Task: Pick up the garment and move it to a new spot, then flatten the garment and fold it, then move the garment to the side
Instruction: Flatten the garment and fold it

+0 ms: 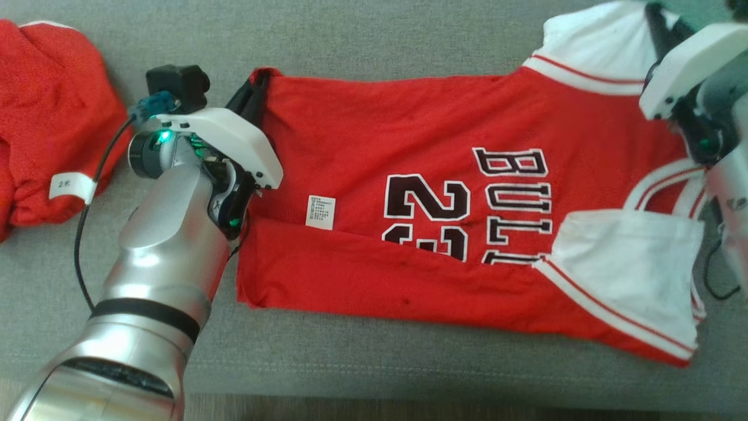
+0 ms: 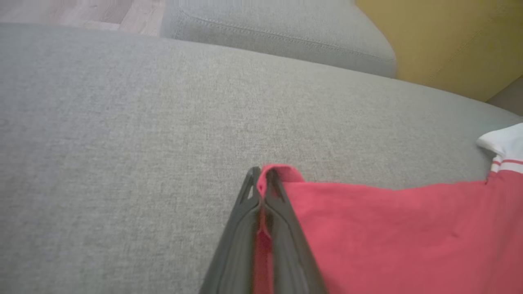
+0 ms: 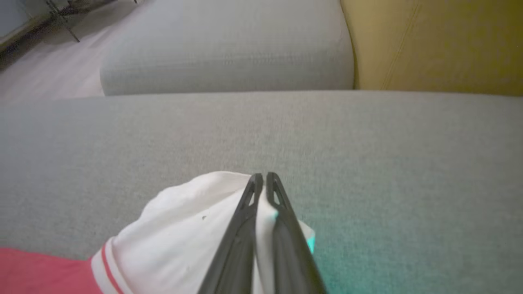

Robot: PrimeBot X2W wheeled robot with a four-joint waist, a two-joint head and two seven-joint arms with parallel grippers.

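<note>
Garment: red basketball shirt with white sleeves, spread flat on the grey sofa cushion. In the head view the hem lies toward 9 o'clock and the collar toward 3 o'clock. The 6 o'clock long edge is folded up over part of the number and lettering. A white label sits near the hem.

Left gripper: at the shirt's 10 o'clock corner, clenched, with red hem cloth pinched between its fingers.

Right gripper: at the 2 o'clock corner, clenched on the white sleeve.

Second red cloth: at 9 o'clock, apart from the shirt.
</note>
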